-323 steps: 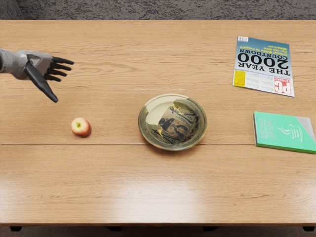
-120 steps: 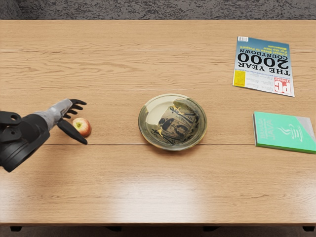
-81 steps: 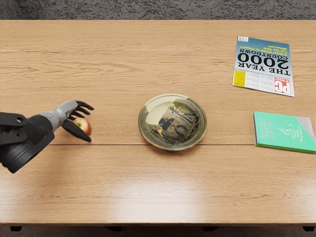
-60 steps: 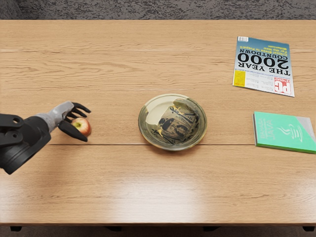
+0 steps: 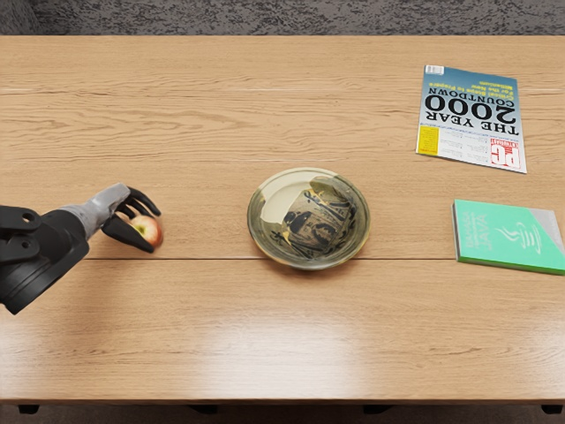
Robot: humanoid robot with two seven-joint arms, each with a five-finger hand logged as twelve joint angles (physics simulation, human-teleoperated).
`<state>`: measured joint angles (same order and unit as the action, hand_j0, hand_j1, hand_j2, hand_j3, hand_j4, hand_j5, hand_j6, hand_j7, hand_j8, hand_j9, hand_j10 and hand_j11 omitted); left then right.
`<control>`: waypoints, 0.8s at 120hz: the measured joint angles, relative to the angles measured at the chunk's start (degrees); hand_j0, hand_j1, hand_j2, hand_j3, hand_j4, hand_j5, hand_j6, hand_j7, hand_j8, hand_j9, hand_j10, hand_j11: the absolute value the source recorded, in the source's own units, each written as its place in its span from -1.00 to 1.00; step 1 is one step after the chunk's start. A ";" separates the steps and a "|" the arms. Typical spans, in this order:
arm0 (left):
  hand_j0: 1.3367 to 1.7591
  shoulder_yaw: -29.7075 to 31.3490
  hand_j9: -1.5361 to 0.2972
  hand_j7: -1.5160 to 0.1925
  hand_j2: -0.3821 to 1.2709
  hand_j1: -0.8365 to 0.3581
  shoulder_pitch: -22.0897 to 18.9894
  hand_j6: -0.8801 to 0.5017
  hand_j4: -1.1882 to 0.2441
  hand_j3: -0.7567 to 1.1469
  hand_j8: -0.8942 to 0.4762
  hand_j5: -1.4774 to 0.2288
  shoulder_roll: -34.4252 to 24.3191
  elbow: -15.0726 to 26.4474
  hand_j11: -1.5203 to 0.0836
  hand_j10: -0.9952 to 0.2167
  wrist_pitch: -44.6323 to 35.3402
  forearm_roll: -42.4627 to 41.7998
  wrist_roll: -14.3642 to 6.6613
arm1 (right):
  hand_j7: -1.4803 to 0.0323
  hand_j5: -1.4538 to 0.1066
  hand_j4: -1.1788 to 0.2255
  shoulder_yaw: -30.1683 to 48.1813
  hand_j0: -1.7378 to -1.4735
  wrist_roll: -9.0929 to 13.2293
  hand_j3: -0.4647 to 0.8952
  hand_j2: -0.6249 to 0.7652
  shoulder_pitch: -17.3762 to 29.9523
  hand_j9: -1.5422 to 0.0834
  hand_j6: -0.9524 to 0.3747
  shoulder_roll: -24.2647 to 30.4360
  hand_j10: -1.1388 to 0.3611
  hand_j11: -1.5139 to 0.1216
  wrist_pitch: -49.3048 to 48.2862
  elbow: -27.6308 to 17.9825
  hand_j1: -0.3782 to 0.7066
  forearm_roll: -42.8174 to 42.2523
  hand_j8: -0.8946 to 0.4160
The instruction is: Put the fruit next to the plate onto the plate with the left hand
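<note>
Your left hand (image 5: 124, 216) wraps its fingers round the apple (image 5: 150, 232) on the worktop (image 5: 265, 336), well left of the plate (image 5: 258, 217). Magazine (image 5: 472, 117), green book (image 5: 508, 236) far right.

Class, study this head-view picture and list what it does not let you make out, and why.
- Head view: much of the apple, covered by the left hand.
- Whether that hand truly grips the apple: the hand hides the contact.
- The left arm's upper part, cut off by the picture's left edge.
- Small print on the magazine and the title on the green book: too small.
- The right hand: out of view.
</note>
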<state>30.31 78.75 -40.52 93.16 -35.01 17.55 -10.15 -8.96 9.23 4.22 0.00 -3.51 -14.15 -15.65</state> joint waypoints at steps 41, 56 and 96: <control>0.51 0.02 -0.31 -0.28 -0.01 -0.12 1.04 -0.36 -0.26 -0.20 -0.27 -0.36 -0.58 0.06 -0.23 -0.45 0.16 -0.35 -0.05 | 0.92 0.83 0.65 0.00 -0.40 0.00 -0.32 -0.11 0.00 0.86 0.41 0.00 0.49 0.82 0.00 0.00 -0.90 0.00 0.33; 0.51 0.00 -0.31 -0.28 0.00 -0.13 2.53 -0.35 -0.26 -0.20 -0.27 -0.38 -0.42 0.03 -0.23 -0.45 0.17 -0.35 -0.08 | 0.92 0.83 0.65 0.02 -0.40 0.00 -0.32 -0.11 0.00 0.86 0.41 0.00 0.49 0.82 0.00 0.00 -0.90 0.00 0.33; 0.52 -0.05 -0.30 -0.28 -0.01 -0.11 7.45 -0.36 -0.25 -0.20 -0.28 -0.38 1.02 -0.20 -0.23 -0.46 0.16 -0.42 -0.14 | 0.92 0.83 0.65 0.01 -0.40 0.00 -0.32 -0.11 0.00 0.86 0.41 0.00 0.49 0.82 0.00 0.00 -0.90 0.00 0.33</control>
<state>30.26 86.21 -39.49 92.96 -34.85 17.13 -10.28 -8.95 9.23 4.22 0.00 -3.51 -14.15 -15.65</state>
